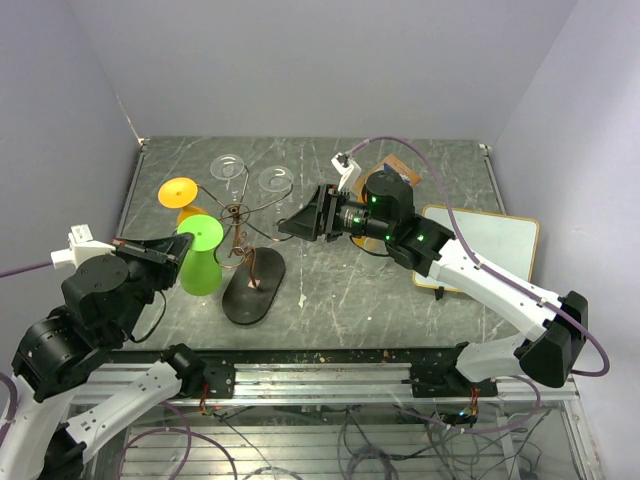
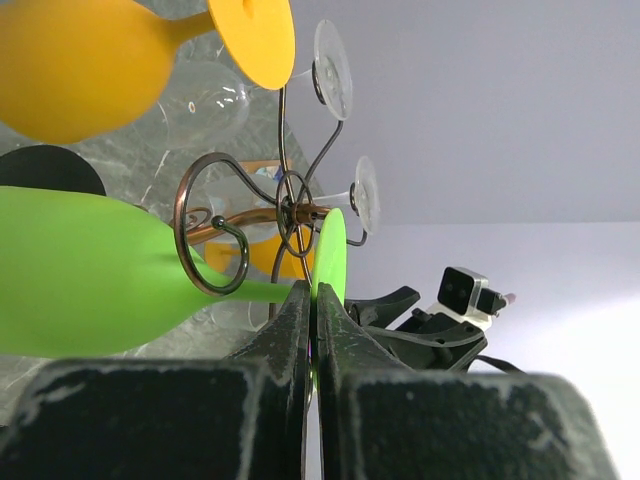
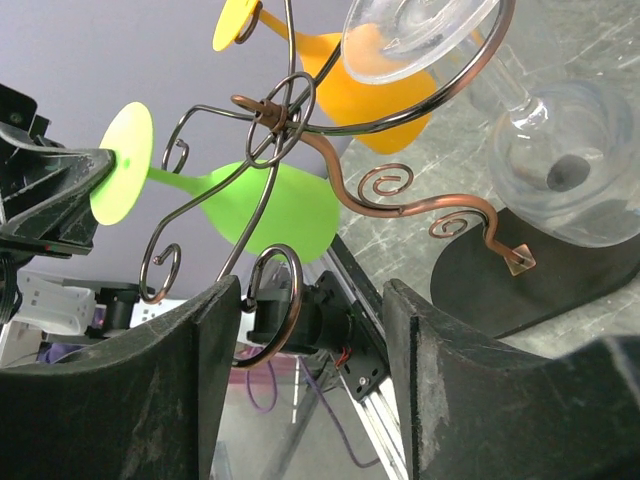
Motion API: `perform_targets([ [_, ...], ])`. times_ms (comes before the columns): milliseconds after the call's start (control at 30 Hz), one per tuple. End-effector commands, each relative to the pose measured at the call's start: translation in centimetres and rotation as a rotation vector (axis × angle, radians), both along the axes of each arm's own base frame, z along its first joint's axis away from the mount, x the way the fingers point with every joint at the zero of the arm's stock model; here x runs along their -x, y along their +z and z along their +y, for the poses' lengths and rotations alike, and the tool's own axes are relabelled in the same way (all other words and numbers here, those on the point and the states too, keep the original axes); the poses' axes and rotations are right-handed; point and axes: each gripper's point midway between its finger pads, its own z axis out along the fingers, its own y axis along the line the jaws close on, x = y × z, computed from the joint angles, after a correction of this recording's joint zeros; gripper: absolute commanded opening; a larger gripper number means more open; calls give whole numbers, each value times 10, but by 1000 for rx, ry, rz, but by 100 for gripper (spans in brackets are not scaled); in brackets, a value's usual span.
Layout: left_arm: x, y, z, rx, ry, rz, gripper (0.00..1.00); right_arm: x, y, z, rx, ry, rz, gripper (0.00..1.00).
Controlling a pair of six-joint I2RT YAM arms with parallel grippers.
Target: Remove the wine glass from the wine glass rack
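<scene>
The copper wire wine glass rack stands on a dark oval base. A green wine glass is held upside down beside its arms. My left gripper is shut on the rim of the green glass's foot, with the stem out of the wire scrolls. My right gripper is open to the right of the rack. In the right wrist view one scroll ring lies between its fingers, close to the left one. The green glass also shows there.
An orange glass and two clear glasses hang on the rack. A white board lies at the right, with a brown object behind my right arm. Walls close the left, back and right.
</scene>
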Motion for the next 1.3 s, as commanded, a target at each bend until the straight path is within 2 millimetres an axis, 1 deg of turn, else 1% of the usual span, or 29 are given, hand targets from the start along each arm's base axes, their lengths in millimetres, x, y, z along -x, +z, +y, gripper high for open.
perform_targets([
  [0, 6, 18, 1, 5, -27, -65, 7, -3, 8, 0, 0, -7, -27, 59],
  [167, 9, 15, 0, 9, -46, -64, 7, -2, 10, 0, -3, 2, -29, 63],
  [533, 7, 12, -15, -3, -108, -68, 7, 0, 19, -1, -19, 6, -42, 69],
  [733, 6, 13, -14, -10, -103, -66, 7, 1, 22, -2, -21, 6, -46, 72],
  [900, 8, 13, -12, -5, -103, -65, 7, 3, 26, -4, -24, 6, -55, 81],
  [1067, 12, 14, -11, 10, -107, -70, 7, 5, 33, -8, -31, 11, -86, 89],
  [1267, 22, 15, -6, 29, -117, -69, 7, 7, 37, -16, -16, -4, -114, 97],
])
